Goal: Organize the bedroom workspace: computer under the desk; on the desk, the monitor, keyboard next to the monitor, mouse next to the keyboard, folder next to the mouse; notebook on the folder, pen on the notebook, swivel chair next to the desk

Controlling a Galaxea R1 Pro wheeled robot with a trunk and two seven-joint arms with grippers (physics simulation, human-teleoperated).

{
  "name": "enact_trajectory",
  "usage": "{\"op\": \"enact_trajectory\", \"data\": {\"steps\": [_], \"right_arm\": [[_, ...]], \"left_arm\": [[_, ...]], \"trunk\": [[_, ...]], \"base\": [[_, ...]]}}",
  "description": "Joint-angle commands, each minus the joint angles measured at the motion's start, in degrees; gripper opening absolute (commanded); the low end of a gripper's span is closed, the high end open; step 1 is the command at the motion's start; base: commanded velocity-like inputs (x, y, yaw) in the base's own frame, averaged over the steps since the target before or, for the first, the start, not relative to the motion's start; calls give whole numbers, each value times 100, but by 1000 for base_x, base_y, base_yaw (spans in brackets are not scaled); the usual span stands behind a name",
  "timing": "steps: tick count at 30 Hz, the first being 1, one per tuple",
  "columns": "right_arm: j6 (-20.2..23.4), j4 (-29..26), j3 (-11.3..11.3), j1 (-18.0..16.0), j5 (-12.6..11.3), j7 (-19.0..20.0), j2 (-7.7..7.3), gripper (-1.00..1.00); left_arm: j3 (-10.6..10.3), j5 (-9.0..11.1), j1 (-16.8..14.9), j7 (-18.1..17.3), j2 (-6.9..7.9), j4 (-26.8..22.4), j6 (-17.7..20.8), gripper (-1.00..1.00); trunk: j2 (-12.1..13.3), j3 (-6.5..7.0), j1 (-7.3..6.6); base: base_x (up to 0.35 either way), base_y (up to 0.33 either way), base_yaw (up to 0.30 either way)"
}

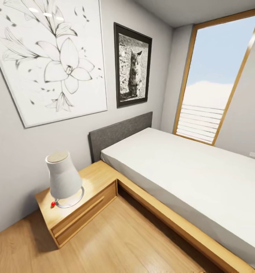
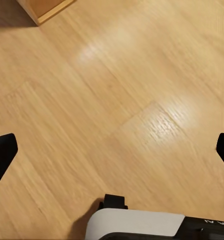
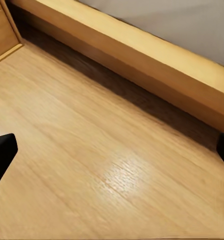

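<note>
So no desk stuff is seen from here, just the bedroom's sleeping corner. In the head view a low bed with a white mattress [image 1: 188,170] is set on a light wooden frame [image 1: 169,216], with a grey upholstered headboard [image 1: 119,132] pushed against the wall. Joined to the frame's corner, a light wooden bedside cabinet with two drawers [image 1: 80,206] is parked, and a white cone-shaped lamp with a wire ring base [image 1: 63,179] is stood on top of it, a tiny red dot [image 1: 53,204] just beside the ring. On the wall above, a big white lily line drawing [image 1: 47,57] and a black-framed cat photo [image 1: 133,64] are hung side by side, and a tall wood-framed window [image 1: 214,79] is seen at the far end. The left gripper [image 2: 112,150] is held spread wide over bare wooden floor [image 2: 117,100], nothing between the fingertips [image 2: 2,152]. Same deal for the right gripper [image 3: 112,150]: fingers wide apart, nothing gripped, hung above the floor just beside the bed frame's side board.
</note>
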Motion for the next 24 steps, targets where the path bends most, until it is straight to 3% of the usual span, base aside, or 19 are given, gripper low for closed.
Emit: {"op": "enact_trajectory", "data": {"steps": [1,24], "right_arm": [[-25,7,8,-5,-42,13,1,100],[-59,32,-5,-5,-49,4,0,100]], "left_arm": [[-8,38,1,-4,-3,-4,-15,100],[-17,44,1,-7,1,-4,-22,100]], "trunk": [[-4,-7,0],[-4,-8,0]], "base": [[0,0,-288],[0,0,-298]]}}
